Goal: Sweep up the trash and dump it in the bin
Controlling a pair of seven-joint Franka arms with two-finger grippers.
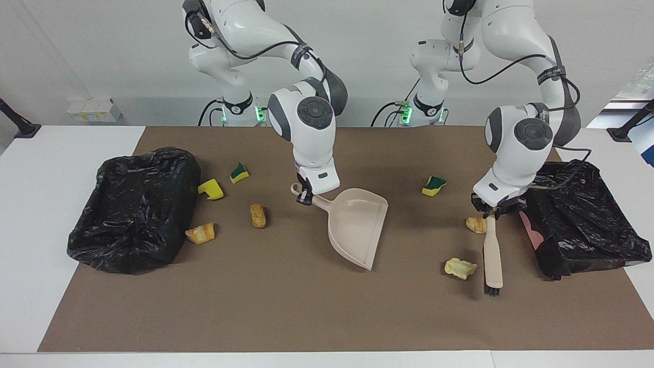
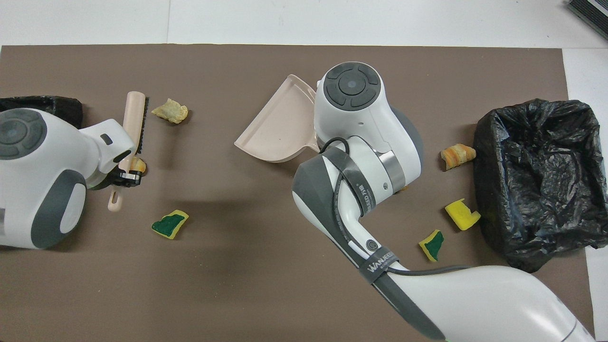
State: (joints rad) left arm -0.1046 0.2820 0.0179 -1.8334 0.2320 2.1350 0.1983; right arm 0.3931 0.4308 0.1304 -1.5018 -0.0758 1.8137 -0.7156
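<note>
Right gripper (image 1: 305, 196) was clamped on the beige dustpan (image 1: 356, 225) handle, pan mouth turned toward the left arm's end to receive. Left gripper (image 1: 493, 210) was clamped on the brush (image 1: 492, 258), bristles just beside a tan bread chunk (image 1: 460, 268); scraps lay scattered on the brown mat (image 1: 255, 306), bins (image 1: 133, 209) unused
</note>
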